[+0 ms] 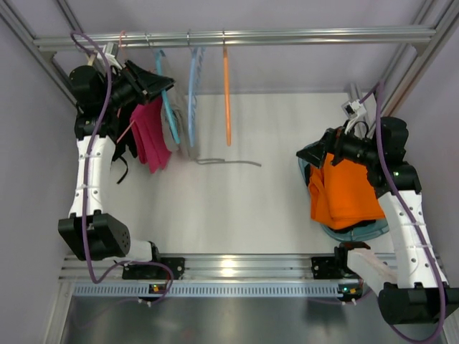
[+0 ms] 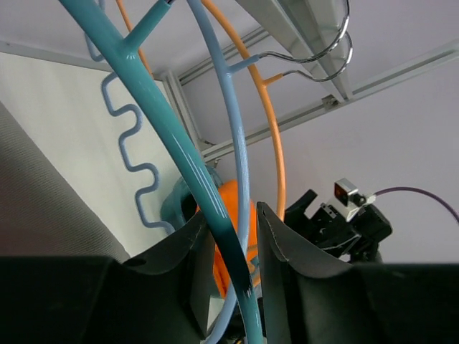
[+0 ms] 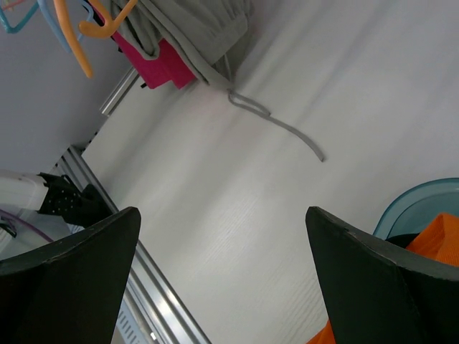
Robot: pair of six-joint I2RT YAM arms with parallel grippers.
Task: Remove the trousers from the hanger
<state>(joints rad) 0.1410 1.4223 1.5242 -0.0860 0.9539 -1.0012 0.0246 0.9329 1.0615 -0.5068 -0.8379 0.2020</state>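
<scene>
Trousers [image 3: 193,29] hang off the hanger [image 2: 165,129] up at the rail [image 1: 287,36], drawstring [image 3: 287,129] trailing onto the worktop [image 1: 287,129], my left tool [image 2: 232,212] straddles the hanger, can't tell if it's actually pinching, right tool [image 3: 222,215] spread wide.

Metal rail [image 1: 287,34] spans the top of the frame. A sky-blue hanger [image 1: 192,93] and an orange hanger [image 1: 226,100] hang from it side by side, upper centre, both bare. A magenta-pink garment [image 1: 150,140] hangs at upper left. At right, an orange garment [image 1: 344,190] lies heaped in a translucent blue basin [image 1: 358,231]. The white bench [image 1: 237,204] carries the basin.
</scene>
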